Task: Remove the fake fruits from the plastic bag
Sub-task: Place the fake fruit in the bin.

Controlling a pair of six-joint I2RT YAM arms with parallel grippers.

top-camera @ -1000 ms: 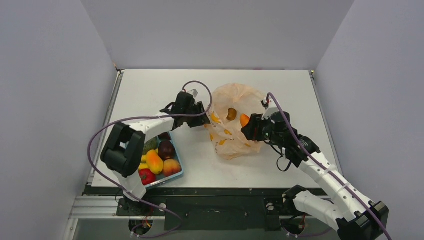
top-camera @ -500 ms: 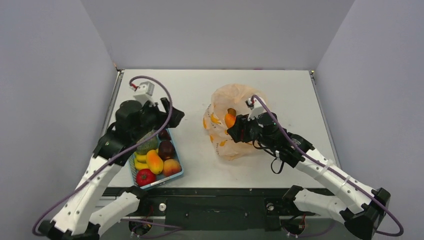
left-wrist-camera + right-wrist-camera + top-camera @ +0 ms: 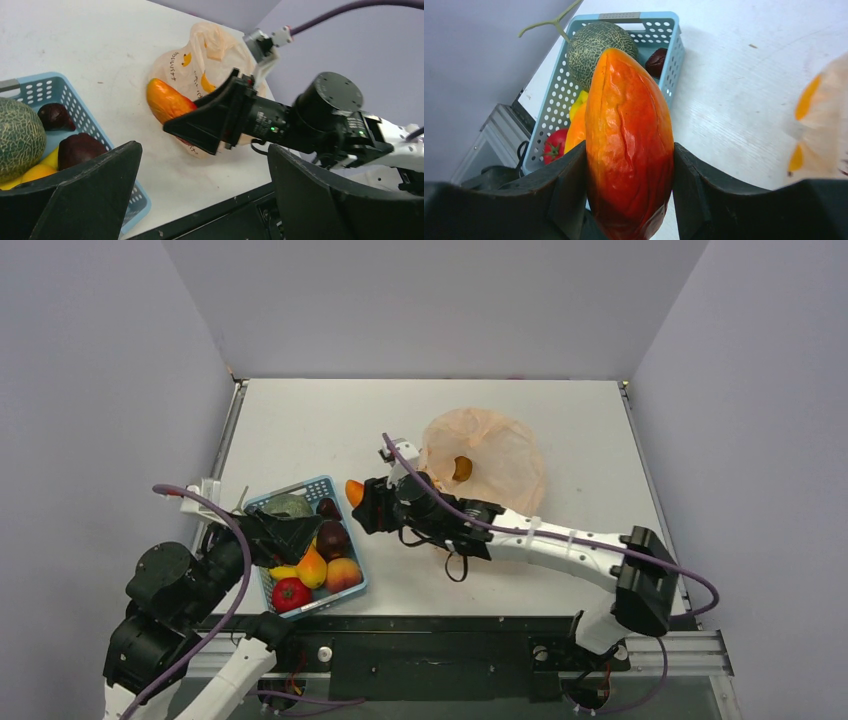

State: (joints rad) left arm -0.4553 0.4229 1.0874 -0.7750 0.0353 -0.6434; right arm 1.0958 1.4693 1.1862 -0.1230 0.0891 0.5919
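My right claw (image 3: pixel 366 508) is clenched on the red-orange pointed fruit (image 3: pixel 353 490) at frame centre, between the plastic bag (image 3: pixel 505 455) and the blue basket (image 3: pixel 300 486). My left claw (image 3: pixel 288 532), lower left, gapes empty.

Glossy fruit (image 3: pixel 629 145), crinkly transl. bag (image 3: pixel 512 452)

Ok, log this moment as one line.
right fingers: shut on red-orange pointed plastic fruit | left fingers: open, empty, by blue mesh basket | translucent peach plastic bag: orange fruit inside
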